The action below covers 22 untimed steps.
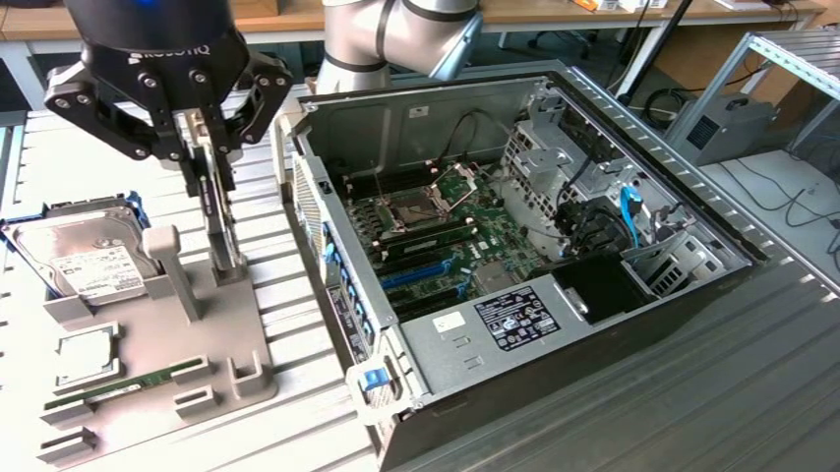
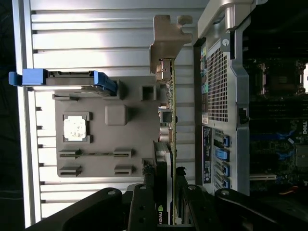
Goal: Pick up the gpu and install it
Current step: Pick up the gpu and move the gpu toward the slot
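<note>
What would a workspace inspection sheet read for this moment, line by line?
surface: ridged metal table carrying a grey holder.
job's things: gpu upright in the holder; open computer case beside it, motherboard exposed.
clutter: hard drive, CPU and RAM stick on the holder.
grippers: gripper above the holder, jaws closed on the gpu's upper edge.
cables: blue cable and black cable inside the case.
surroundings: wooden desk behind; grey box at the exterior view's right.

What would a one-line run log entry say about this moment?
step: pick up | hand: closed on gpu | gpu: upright, lower end at gray stand | computer case: open, gpu not yet installed
</note>
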{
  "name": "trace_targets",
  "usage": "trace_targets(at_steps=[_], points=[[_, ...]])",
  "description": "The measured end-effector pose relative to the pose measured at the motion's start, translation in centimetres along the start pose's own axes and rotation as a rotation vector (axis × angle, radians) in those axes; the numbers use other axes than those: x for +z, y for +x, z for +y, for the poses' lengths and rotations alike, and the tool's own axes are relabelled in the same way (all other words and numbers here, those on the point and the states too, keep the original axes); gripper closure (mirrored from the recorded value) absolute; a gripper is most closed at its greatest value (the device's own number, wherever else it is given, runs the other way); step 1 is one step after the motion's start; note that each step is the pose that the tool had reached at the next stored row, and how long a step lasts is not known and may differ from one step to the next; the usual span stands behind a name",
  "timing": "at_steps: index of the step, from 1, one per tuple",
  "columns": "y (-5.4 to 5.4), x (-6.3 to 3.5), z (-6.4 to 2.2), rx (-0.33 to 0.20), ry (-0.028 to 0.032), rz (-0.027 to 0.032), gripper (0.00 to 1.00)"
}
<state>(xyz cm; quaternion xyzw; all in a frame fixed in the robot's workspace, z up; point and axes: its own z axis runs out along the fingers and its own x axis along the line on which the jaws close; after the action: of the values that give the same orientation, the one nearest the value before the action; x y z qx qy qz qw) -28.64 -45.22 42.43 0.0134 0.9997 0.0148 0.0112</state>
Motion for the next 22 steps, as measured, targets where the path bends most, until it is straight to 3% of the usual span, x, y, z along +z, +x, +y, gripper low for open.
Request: trace_targets(at_steps=[12, 18, 22], points=[[-2.1, -0.26, 0.07, 0.000, 0.0001, 0.0000, 0.73], [-3.7, -0.37, 0.11, 0.000, 0.0001, 0.0001, 0.73], [-5.5, -0.42, 0.16, 0.000, 0.0000, 0.0000, 0.73]])
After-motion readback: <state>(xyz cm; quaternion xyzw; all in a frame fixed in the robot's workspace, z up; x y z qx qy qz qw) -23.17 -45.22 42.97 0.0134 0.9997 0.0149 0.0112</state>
